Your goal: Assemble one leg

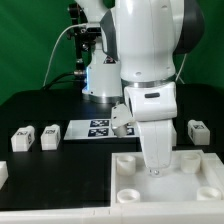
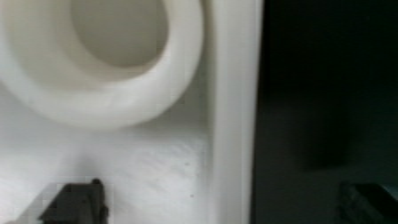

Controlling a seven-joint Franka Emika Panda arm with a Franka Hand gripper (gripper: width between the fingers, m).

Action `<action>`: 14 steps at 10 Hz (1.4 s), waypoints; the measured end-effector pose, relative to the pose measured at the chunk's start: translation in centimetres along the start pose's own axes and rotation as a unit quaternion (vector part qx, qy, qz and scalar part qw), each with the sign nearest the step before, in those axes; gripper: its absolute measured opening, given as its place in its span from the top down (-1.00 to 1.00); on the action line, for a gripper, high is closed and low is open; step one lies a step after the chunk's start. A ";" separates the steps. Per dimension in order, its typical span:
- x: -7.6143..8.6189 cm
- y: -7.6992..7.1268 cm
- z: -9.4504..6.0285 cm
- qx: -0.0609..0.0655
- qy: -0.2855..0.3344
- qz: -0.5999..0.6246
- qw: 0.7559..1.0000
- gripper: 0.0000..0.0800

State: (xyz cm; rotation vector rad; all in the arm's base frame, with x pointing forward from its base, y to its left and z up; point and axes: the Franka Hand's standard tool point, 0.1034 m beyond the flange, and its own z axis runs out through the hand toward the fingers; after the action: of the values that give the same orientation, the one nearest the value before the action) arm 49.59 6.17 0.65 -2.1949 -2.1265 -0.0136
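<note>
Four small white legs with square markers lie on the black table: two at the exterior view's left (image 1: 22, 139) (image 1: 50, 135) and two at its right (image 1: 197, 130), one mostly hidden by the gripper. My gripper (image 1: 155, 168) is low over the large white panel (image 1: 190, 188), near its back edge. In the wrist view the gripper (image 2: 217, 205) is open and holds nothing. One dark fingertip (image 2: 71, 200) is over the panel (image 2: 151, 160) near a round corner socket (image 2: 98, 50). The other fingertip (image 2: 365, 198) is over the black table beyond the panel's edge. No leg shows in the wrist view.
The marker board (image 1: 98, 128) lies behind the panel, partly hidden by the arm. Another white block (image 1: 3, 172) sits at the exterior view's far left edge. The robot base (image 1: 100, 75) and cables stand at the back.
</note>
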 end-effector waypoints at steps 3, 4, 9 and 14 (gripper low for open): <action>-0.1 0.0 -0.1 -0.001 0.000 0.001 1.000 -0.62; -0.1 0.1 -1.0 -0.005 -0.002 0.004 1.000 -0.62; 5.5 -2.3 -3.6 -0.008 0.002 0.269 0.963 -0.62; 8.1 -3.2 -3.7 -0.010 0.020 0.492 0.870 -0.62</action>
State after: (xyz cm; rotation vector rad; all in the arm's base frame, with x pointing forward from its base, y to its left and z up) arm 46.82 14.04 5.02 -2.9503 -0.7669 -0.0122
